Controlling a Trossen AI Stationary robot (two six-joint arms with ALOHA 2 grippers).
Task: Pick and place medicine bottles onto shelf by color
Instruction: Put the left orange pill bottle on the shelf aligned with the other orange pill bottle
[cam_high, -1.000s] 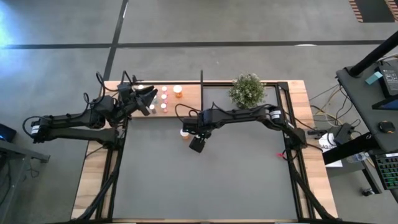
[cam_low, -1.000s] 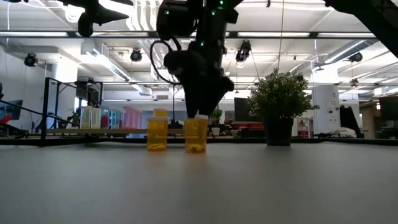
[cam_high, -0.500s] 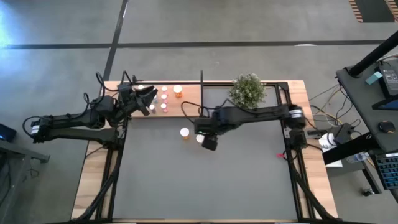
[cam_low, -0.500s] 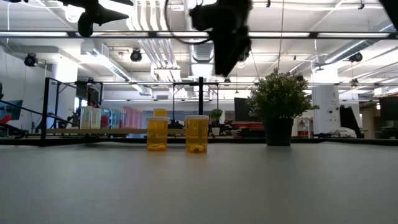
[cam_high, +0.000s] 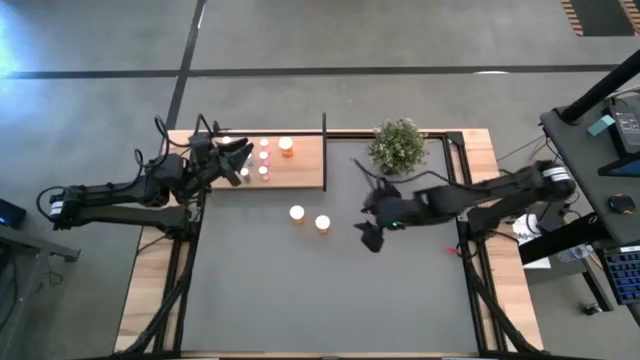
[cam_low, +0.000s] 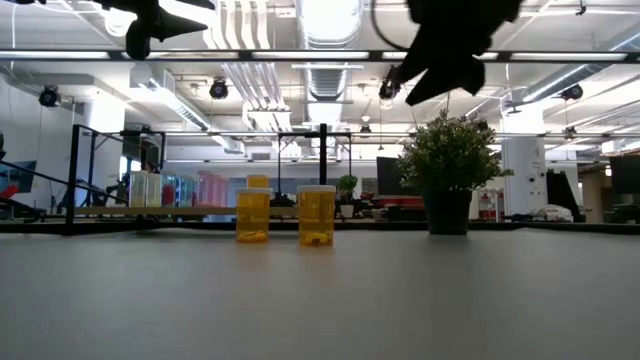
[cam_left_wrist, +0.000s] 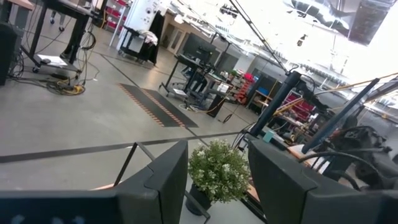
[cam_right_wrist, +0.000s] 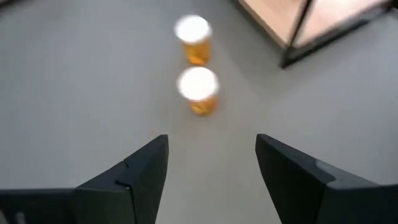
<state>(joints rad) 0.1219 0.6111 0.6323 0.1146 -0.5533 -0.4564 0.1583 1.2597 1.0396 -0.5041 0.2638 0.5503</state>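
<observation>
Two orange medicine bottles with white caps (cam_high: 297, 213) (cam_high: 322, 223) stand upright side by side on the dark tabletop, also in the low view (cam_low: 252, 215) (cam_low: 316, 215) and the right wrist view (cam_right_wrist: 193, 38) (cam_right_wrist: 199, 89). The light-wood shelf (cam_high: 300, 175) at the far left carries one orange bottle (cam_high: 286, 147) and several small pink ones (cam_high: 264, 157). My right gripper (cam_high: 370, 238) (cam_right_wrist: 211, 168) hangs open above the table, right of the two bottles, with nothing between its fingers. My left gripper (cam_high: 240, 155) (cam_left_wrist: 217, 180) hovers open over the shelf's left end.
A bushy potted plant (cam_high: 397, 145) (cam_low: 448, 165) stands at the far edge, just behind my right arm. A black post (cam_high: 324, 150) rises at the shelf's right end. Bare tabletop (cam_high: 330, 300) lies toward the near edge.
My right gripper has come off the right-hand orange bottle, risen, and drawn away toward the table's right edge, tipping up from steeply downward. That bottle stays upright beside the other one. My left arm has kept still.
</observation>
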